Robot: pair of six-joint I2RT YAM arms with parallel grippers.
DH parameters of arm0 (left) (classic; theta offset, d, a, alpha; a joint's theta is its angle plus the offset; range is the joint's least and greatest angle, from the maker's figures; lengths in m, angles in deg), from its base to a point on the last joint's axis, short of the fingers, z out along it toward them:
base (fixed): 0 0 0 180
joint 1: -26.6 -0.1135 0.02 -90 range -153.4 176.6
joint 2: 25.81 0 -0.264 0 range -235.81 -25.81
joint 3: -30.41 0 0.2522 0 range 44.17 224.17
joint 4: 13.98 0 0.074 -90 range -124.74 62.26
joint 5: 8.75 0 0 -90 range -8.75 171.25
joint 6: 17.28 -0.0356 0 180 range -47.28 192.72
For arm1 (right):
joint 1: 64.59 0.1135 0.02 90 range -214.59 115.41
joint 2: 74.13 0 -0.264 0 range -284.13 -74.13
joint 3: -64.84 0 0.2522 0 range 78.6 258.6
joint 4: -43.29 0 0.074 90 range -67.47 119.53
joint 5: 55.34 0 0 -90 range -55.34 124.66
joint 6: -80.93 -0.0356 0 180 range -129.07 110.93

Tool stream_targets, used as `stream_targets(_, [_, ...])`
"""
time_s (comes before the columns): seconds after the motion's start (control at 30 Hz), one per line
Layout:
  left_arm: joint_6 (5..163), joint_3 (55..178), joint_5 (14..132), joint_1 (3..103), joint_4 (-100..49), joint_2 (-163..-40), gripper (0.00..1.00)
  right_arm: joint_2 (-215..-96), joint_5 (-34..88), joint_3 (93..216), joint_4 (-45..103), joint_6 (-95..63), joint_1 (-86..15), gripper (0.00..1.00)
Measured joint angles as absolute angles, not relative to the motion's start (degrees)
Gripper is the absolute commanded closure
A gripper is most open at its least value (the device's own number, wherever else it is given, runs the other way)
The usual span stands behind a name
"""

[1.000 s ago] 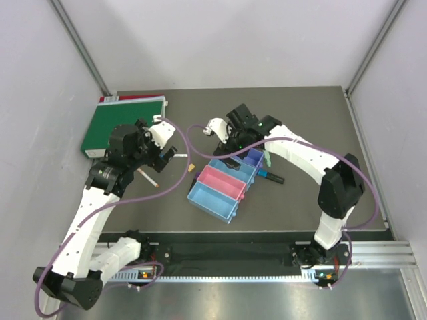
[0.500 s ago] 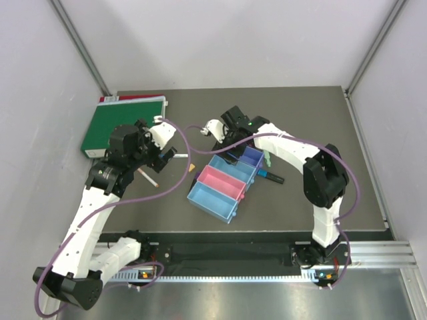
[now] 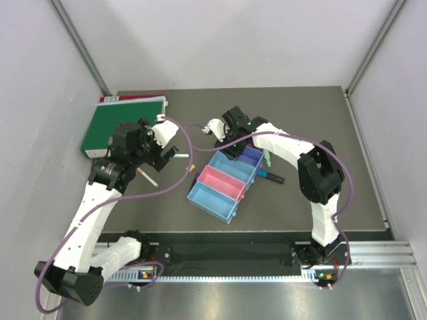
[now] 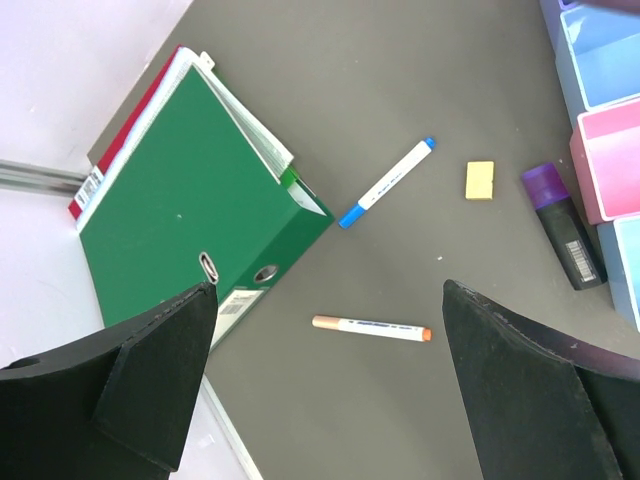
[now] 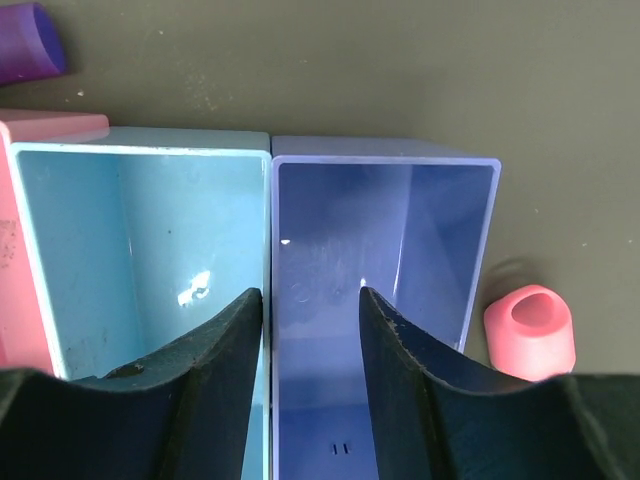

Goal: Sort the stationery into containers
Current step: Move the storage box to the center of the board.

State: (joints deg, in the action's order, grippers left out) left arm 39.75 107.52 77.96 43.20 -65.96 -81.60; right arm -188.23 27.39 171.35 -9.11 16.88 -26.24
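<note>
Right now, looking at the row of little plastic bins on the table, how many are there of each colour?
Light blue bins: 2
Pink bin: 1
Purple-blue bin: 1
Total: 4

light: bright, even | shadows: soft | glare: slight | focus: sharp

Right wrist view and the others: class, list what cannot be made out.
- Right wrist: purple marker, cut off by the top-left corner.
- Right wrist: near ends of the bins, hidden behind the right tool.
- Left wrist: bins, cut off by the right edge.
- Top view: print on the pen, too small.
</note>
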Motion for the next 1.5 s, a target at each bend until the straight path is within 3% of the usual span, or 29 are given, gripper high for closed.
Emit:
stream_targets(0.1, [39.5, 107.9, 78.1, 43.2, -65.9, -81.7, 0.01, -188.4, 27.0, 171.4, -9.1, 16.8, -26.2, 0.75])
stream_targets(0.27, [39.3, 107.9, 78.2, 43.2, -65.9, -81.9, 0.01, -189.9, 25.7, 172.1, -9.1, 16.5, -26.2, 0.79])
stream_targets(0.5, [38.5, 107.9, 78.2, 43.2, -65.4, -82.5, 0.01, -191.9, 25.1, 173.3, -9.0, 16.0, -26.1, 1.0])
stream_targets(1.5, [38.0, 107.9, 78.2, 43.2, -63.1, -85.5, 0.01, -202.7, 26.0, 189.4, -9.4, 21.0, -26.0, 1.0])
